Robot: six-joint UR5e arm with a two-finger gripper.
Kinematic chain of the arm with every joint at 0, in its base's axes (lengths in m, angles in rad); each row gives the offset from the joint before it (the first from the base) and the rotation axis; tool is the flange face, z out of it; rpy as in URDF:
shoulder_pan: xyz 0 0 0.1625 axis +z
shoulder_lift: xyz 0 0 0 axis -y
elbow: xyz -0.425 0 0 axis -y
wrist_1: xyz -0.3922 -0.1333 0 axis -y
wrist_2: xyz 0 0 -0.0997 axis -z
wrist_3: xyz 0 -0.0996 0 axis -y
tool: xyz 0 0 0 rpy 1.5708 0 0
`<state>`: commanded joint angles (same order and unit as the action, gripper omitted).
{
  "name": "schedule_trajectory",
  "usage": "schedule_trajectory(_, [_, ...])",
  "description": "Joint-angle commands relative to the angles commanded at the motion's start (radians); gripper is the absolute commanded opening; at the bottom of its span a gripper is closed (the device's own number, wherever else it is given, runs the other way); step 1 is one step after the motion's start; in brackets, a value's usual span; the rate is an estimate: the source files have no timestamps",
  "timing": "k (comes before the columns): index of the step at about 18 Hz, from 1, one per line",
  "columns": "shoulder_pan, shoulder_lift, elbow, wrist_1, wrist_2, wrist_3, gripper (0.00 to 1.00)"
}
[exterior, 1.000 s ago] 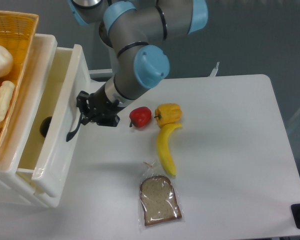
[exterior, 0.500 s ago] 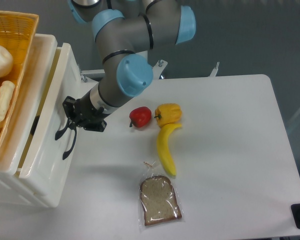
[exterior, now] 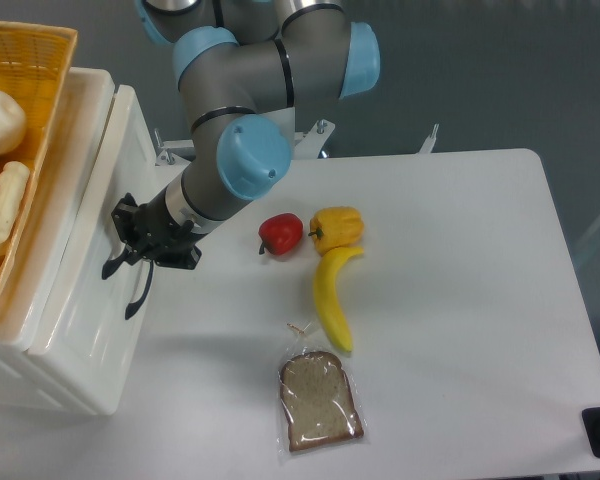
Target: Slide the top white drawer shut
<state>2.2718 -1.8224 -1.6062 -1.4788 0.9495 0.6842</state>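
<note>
The top white drawer (exterior: 118, 150) sits almost flush in the cream cabinet (exterior: 50, 380) at the left, with no open gap showing. Its black curved handle (exterior: 110, 267) pokes out just below my gripper (exterior: 128, 235). My gripper's black fingers rest against the drawer front, right above that handle. How far apart the fingers stand is hidden by their dark shape against the handle. The lower drawer's own black handle (exterior: 137, 292) hangs a little further down.
A wicker basket (exterior: 40, 60) with bread rolls stands on top of the cabinet. On the white table lie a red tomato (exterior: 280, 233), a yellow pepper (exterior: 337, 227), a banana (exterior: 332, 300) and a bagged bread slice (exterior: 319, 400).
My gripper has moved left against the drawer front, and the top drawer has slid from wide open to nearly flush with the cabinet.
</note>
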Motion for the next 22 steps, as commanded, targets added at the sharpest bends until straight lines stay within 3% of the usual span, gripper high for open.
schedule_trajectory(2, [0.006,-0.002,0.02,0.0,0.0,-0.003,0.13])
schedule_trajectory(4, [0.023,-0.003,0.037,0.002,0.008,0.001,0.3])
schedule_trajectory(6, [0.067,-0.023,0.052,0.008,0.02,0.015,0.58])
schedule_trajectory(7, [0.087,-0.034,0.058,0.008,0.04,0.032,0.68])
schedule_trajectory(9, [0.141,-0.051,0.075,0.014,0.095,0.07,1.0])
schedule_trajectory(11, [0.204,-0.054,0.089,0.041,0.145,0.132,1.0])
schedule_trajectory(13, [0.268,-0.054,0.084,0.127,0.216,0.234,1.0])
schedule_trajectory(15, [0.323,-0.054,0.086,0.17,0.314,0.349,1.0])
schedule_trajectory(18, [0.389,-0.054,0.086,0.175,0.435,0.541,1.0])
schedule_trajectory(22, [0.465,-0.049,0.089,0.175,0.517,0.775,1.0])
